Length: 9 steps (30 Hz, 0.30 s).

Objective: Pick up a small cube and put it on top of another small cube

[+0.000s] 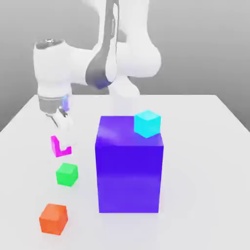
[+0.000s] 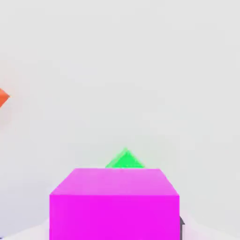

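Between the jaws (image 1: 64,142) of the arm's gripper, the magenta cube (image 1: 56,147) is held; the jaws are closed on it. At the exterior view's left, one pale finger crosses the front of the cube, leaving a magenta strip exposed along its side and lower edge. Clearance between the cube's underside and the bench (image 1: 195,146) cannot be determined. The green cube (image 1: 67,175) rests on the bench near the magenta cube, apart from it, with its top face bare. The magenta cube is not seated on the green cube.

Arm pose: the white arm (image 1: 129,58) extends from the rear of the bench toward the exterior view's left. Its wrist section is directed downward, and the hand (image 1: 54,105) is located above the bench, with the jaws pointing down.

View comparison: the exterior view shows the magenta cube partly covered by the finger; the hand view shows two of its faces as broad, unbroken surfaces. For the green cube, the reverse applies: the exterior view gives its full outline, while the hand view gives a single corner projecting past the magenta cube's edge. The orange cube (image 1: 53,218) is complete in the exterior view and reduced to a corner in the hand view. The exterior view also shows the large blue-violet block (image 1: 129,171), with the cyan cube (image 1: 147,124) at its top.
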{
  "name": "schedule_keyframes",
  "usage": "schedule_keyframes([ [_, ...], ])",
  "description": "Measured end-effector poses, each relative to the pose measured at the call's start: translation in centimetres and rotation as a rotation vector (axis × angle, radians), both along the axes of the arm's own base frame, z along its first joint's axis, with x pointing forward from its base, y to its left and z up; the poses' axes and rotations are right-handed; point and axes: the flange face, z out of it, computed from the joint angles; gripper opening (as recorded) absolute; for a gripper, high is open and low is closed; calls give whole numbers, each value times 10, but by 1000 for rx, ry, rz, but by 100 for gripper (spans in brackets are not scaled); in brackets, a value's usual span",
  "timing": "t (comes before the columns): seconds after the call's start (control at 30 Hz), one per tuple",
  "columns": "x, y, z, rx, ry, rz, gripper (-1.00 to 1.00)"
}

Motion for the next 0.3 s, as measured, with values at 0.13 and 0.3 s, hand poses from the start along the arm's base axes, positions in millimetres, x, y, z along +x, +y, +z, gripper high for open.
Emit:
schedule_keyframes([
  [0.13, -1, 0, -29, 4, 1, -2, -100],
  [0.3, -3, 1, -48, 0, 4, -2, 100],
])
